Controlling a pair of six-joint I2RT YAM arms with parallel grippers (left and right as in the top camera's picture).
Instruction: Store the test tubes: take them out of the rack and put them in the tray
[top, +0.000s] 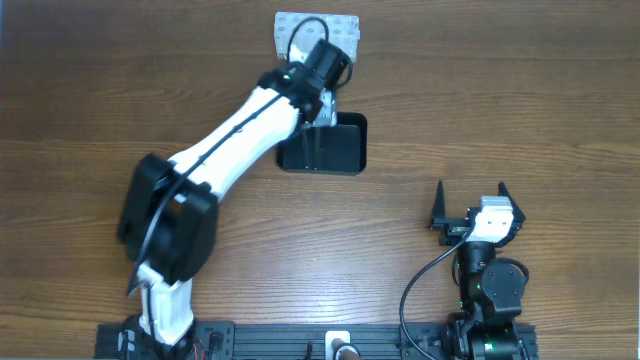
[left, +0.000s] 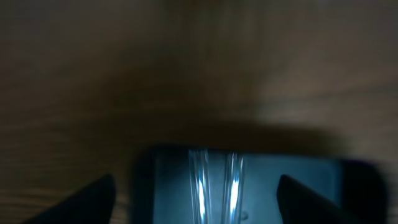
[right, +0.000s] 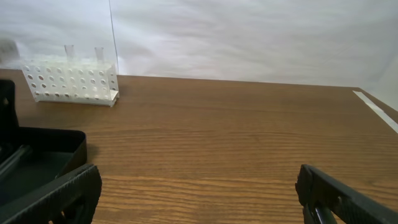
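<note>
The white perforated rack (top: 315, 28) stands at the far side of the table, and two clear test tubes (right: 68, 51) stand upright in it (right: 71, 81). Just in front of it lies the black tray (top: 350, 150). Two clear tubes (left: 214, 186) lie side by side in the tray (left: 168, 180). My left gripper (top: 325, 100) hangs above the tray's far end, open, its fingers (left: 93, 199) spread wide on either side of the lying tubes and holding nothing. My right gripper (top: 470, 205) is open and empty, low over the table at the near right, well away from the tray (right: 43, 149).
Bare wooden tabletop (top: 520, 100) surrounds the rack and tray. A pale wall (right: 249, 37) rises behind the table's far edge. A strip of light tape (right: 376, 106) lies on the table to the right.
</note>
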